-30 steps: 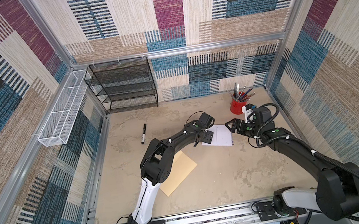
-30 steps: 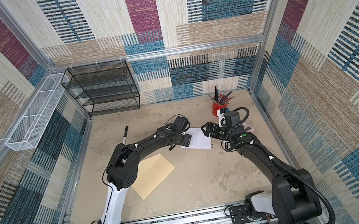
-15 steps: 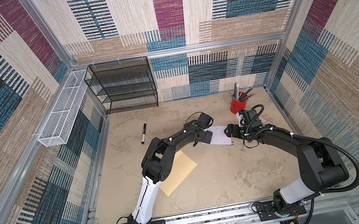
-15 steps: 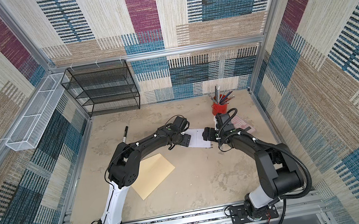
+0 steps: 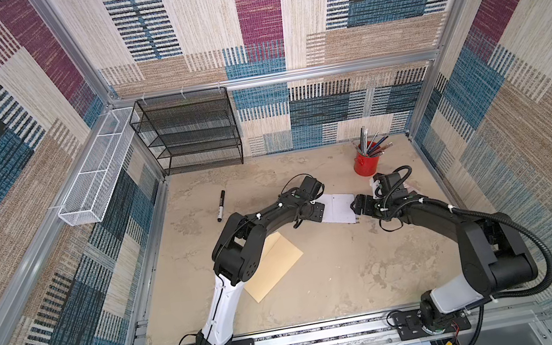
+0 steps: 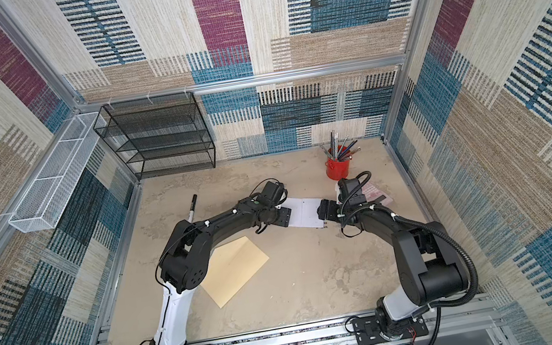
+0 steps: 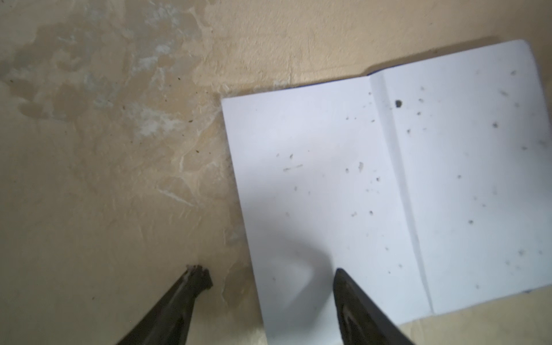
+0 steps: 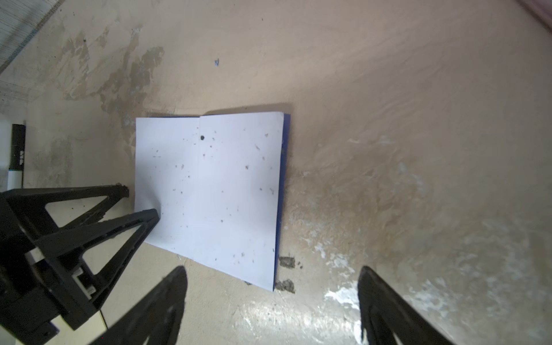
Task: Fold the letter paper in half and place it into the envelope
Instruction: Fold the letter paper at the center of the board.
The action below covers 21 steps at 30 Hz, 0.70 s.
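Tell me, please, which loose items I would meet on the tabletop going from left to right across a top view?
black marker → envelope → letter paper → red pen cup

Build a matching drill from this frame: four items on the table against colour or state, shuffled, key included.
Items
1. letter paper
2. envelope
3. marker
4. cup

States
A. red, upright, holding pens
B. white side up, crease across it
C. tan, lying flat
D. slim, black and white, lying by itself

Pairs: 1-B, 2-C, 3-D, 4-A
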Available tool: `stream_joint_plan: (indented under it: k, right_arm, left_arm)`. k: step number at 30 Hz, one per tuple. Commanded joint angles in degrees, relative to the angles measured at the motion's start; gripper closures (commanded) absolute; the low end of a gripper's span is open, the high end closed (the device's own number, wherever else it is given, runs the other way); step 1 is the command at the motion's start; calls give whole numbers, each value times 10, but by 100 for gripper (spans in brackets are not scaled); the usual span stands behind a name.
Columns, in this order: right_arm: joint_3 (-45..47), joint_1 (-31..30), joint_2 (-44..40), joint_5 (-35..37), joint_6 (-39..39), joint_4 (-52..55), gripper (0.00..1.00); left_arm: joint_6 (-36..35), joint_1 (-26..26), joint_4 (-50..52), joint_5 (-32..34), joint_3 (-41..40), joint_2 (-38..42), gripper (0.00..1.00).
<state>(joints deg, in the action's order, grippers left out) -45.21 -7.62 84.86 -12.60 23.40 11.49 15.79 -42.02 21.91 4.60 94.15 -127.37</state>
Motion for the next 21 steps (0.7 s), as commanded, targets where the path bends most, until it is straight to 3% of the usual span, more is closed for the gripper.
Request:
stream_joint_plan:
  k: [1, 8, 14, 21]
  right_arm:
    - [7, 0, -20, -10, 3, -12, 10]
    - [16, 2, -11, -38, 11, -23, 10]
    - [6, -2, -13, -33, 0, -28, 12]
    - [-15, -2, 48, -58, 15, -41, 23]
  left_arm:
    - [32, -6, 66, -26, -21, 7, 28]
    - [56, -17, 66, -31, -53, 24, 29]
    - [53, -20, 51, -23, -76, 91, 28]
    - [20, -3, 96, 10, -1, 77, 27]
